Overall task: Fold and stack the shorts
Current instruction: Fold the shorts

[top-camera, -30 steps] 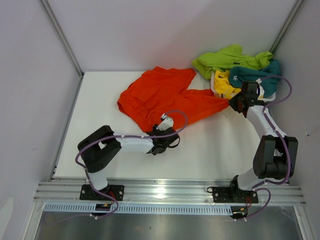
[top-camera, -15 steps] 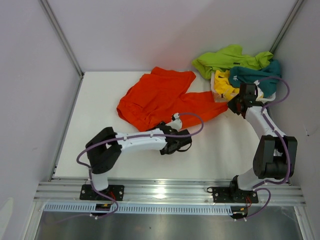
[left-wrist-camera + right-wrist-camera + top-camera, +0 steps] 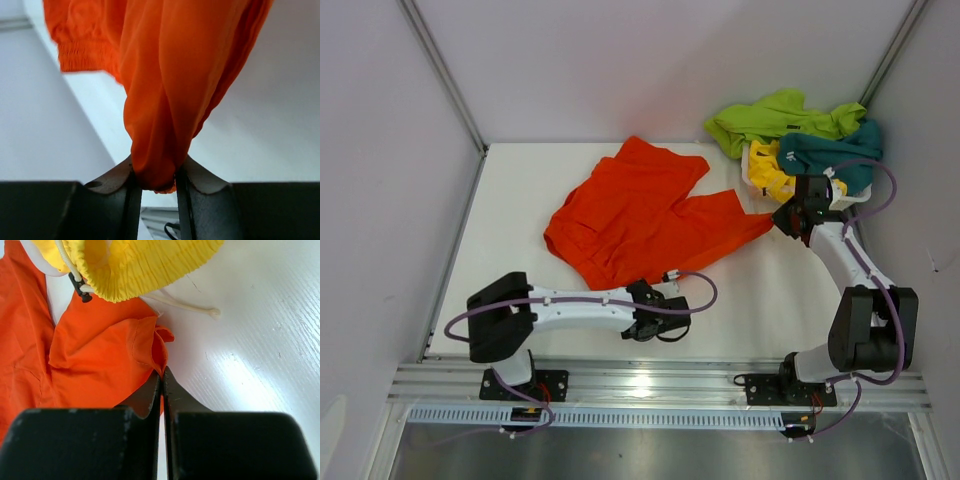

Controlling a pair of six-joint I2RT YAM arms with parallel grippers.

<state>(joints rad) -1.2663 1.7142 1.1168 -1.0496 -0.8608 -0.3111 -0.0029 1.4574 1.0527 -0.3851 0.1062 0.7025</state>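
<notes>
The orange shorts (image 3: 640, 205) lie spread across the middle of the table. My left gripper (image 3: 655, 300) is shut on a bunched fold of their near edge (image 3: 155, 150), lifted off the table toward its front. My right gripper (image 3: 782, 220) is shut on a thin corner of the orange shorts' right leg (image 3: 159, 352). The yellow shorts (image 3: 765, 170) lie just behind that corner, their waistband and drawstring showing in the right wrist view (image 3: 135, 265). The lime green shorts (image 3: 770, 115) and the teal shorts (image 3: 825, 150) are heaped at the back right.
The heap of shorts sits in a white basket (image 3: 760, 185) against the right wall. Grey walls close the table on the left, back and right. An aluminium rail (image 3: 650, 375) runs along the front edge by the arm bases.
My left gripper has moved toward the front edge, pulling the orange shorts' near edge with it. The shorts have spread out and shifted left. My right gripper has kept hold of the leg corner.
</notes>
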